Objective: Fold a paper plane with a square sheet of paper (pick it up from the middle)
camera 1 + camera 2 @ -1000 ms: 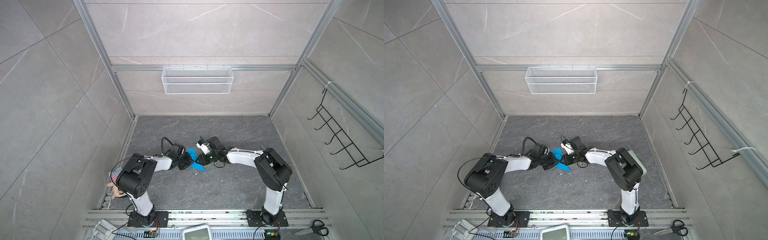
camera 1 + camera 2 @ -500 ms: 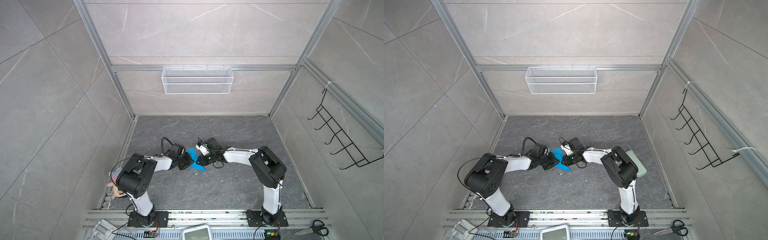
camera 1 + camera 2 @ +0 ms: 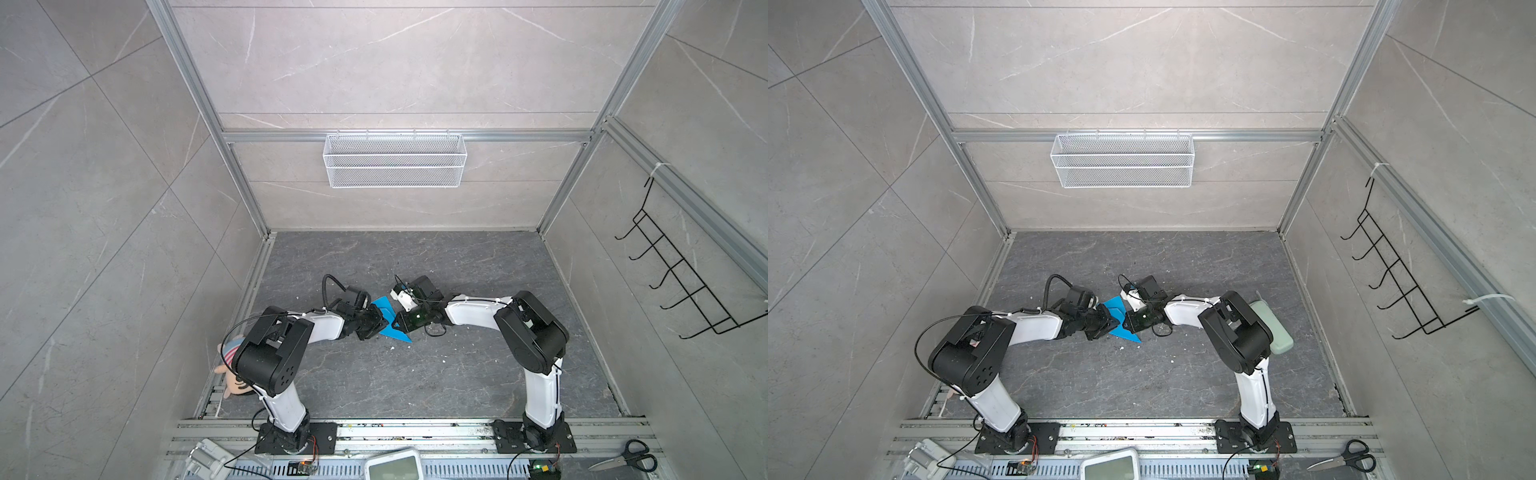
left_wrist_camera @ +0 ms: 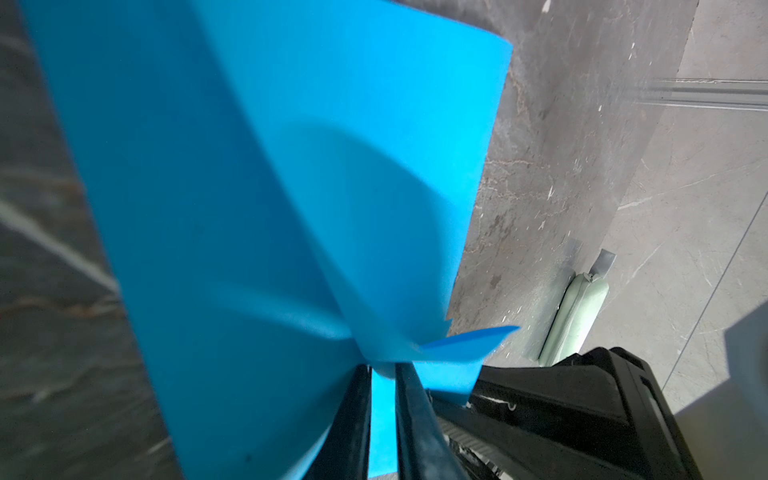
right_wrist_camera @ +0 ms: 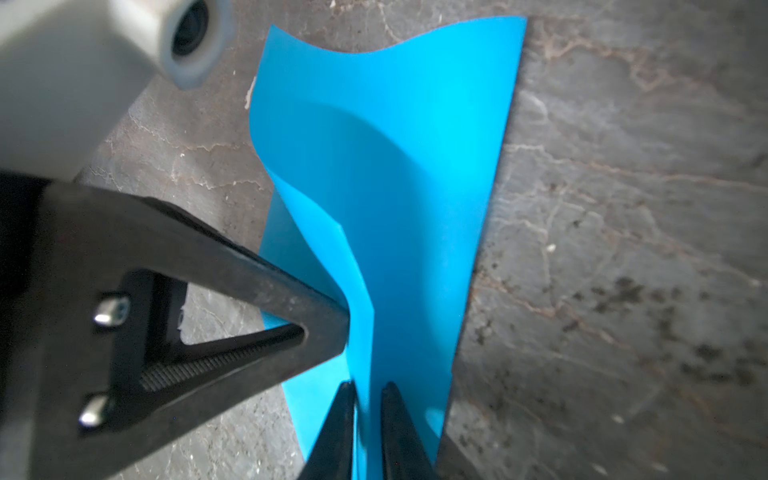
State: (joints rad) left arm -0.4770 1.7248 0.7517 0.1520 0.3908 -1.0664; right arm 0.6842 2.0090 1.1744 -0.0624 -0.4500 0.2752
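The left gripper [image 4: 382, 370] was clamped on the square sheet of paper [image 4: 270, 187]; the right gripper [image 5: 368, 388] seemingly pinched it too. Both needed firm holds, creasing slowly without tearing.

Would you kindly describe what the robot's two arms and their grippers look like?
Both the left arm and right arm have white links between black joint housings. The left gripper and right gripper are black, with slim tapering fingers; a ribbed pad and silver screws show on the left one. Thin black cables loop along each arm, and a white camera rides on the right wrist.
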